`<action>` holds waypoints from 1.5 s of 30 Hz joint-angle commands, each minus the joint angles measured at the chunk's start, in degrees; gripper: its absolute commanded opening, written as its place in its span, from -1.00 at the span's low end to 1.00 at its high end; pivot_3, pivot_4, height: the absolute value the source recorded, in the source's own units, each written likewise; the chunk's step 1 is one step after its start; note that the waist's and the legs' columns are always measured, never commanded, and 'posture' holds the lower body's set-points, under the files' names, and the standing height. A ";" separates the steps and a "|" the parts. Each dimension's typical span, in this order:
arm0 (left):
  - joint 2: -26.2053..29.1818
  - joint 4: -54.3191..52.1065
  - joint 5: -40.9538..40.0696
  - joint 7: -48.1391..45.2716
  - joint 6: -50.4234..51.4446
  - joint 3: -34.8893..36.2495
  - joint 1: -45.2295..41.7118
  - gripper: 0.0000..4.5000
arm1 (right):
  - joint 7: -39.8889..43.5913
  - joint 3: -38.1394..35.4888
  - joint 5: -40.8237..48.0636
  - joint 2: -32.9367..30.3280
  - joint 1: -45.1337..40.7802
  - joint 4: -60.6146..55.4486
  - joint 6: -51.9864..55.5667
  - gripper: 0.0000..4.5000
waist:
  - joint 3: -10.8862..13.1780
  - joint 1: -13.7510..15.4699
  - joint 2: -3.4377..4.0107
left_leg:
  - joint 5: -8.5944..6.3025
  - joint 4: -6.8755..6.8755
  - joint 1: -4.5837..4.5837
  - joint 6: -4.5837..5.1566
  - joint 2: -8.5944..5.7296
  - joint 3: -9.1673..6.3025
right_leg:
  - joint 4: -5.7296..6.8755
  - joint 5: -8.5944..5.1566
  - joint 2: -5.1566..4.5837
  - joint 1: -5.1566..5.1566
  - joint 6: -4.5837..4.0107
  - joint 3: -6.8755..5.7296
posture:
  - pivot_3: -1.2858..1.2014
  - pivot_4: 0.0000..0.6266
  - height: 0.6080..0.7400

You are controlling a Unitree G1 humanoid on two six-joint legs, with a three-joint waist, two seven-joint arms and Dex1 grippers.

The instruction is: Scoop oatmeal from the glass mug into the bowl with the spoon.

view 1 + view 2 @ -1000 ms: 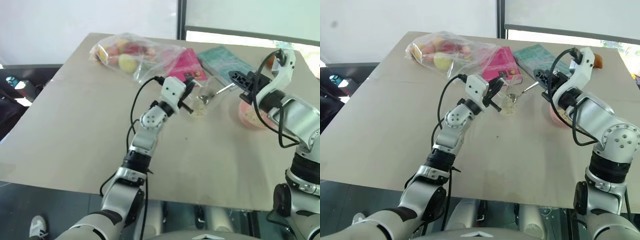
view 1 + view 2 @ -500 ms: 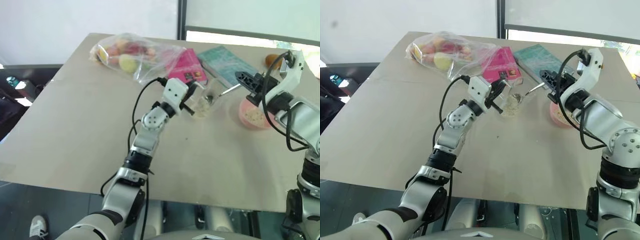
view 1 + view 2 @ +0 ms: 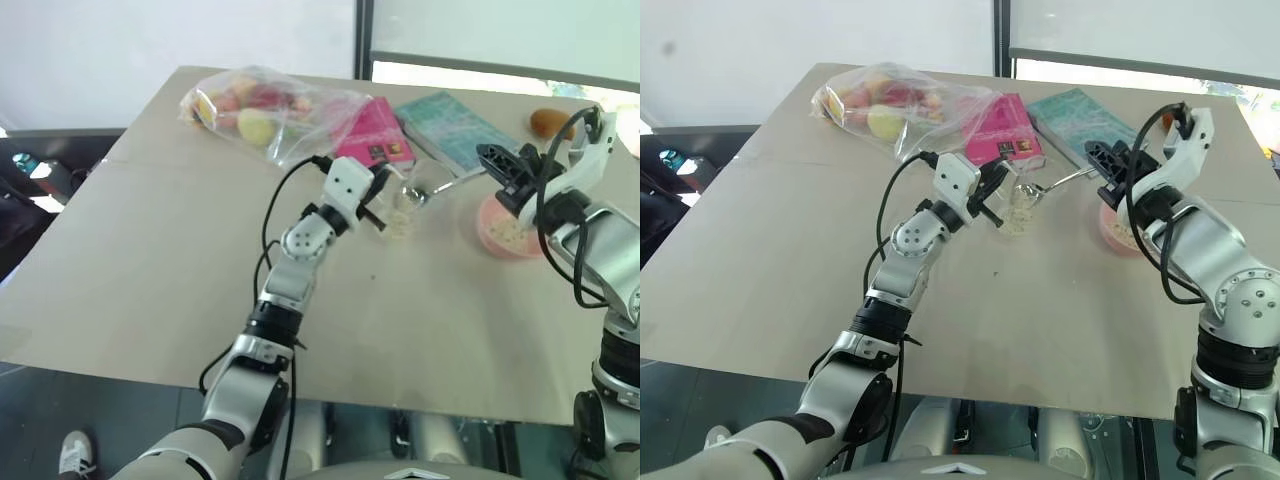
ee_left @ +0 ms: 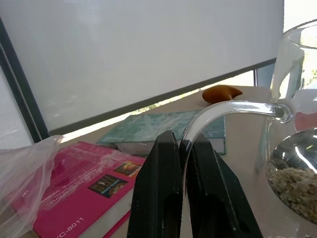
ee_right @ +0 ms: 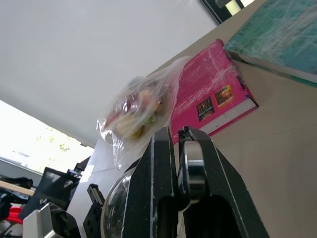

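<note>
Left wrist view shows the oatmeal (image 4: 296,184) low in the glass mug (image 3: 404,208), which is held up above the table, the left gripper (image 4: 179,148) with its jaws pinched shut on the mug's handle. From the right, the right gripper (image 3: 497,162) has its jaws closed on the handle of the spoon (image 3: 447,183), whose head sits inside the mug; the bowl (image 3: 492,238), right of the mug, already holds some flakes. A scoop seems underway: next, lift level, carry right to the bowl.
</note>
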 commanded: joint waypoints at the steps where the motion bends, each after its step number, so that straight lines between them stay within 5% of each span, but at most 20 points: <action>1: -0.19 -1.54 -0.48 0.26 -0.05 0.12 -0.88 -1.00 | -1.43 -3.69 3.04 -0.73 0.96 -0.37 -3.70 -0.98 | 0.00 -0.02 0.00 | 0.00 0.00 0.00 0.00 0.00 0.00 | 0.00 0.00 0.00 0.00 0.00 0.00 | 0.03 -0.52 1.00; 36: -6.52 6.98 9.58 11.38 1.48 -5.12 -4.49 -1.00 | 1.35 -17.21 7.10 -6.31 17.37 0.32 -12.72 -0.98 | -0.01 0.01 0.01 | 0.00 0.00 0.07 0.01 -0.02 0.04 | 0.01 0.00 0.01 0.03 0.02 0.11 | 0.03 -0.52 1.00; 45: -6.07 5.37 8.87 10.29 2.06 -4.94 -3.14 -1.00 | 8.75 -13.65 -8.80 -12.48 15.11 8.71 -9.02 -0.98 | -0.02 0.04 0.02 | 0.00 0.00 0.07 0.01 -0.03 0.05 | 0.00 0.00 0.01 0.03 0.02 0.12 | 0.03 -0.52 1.00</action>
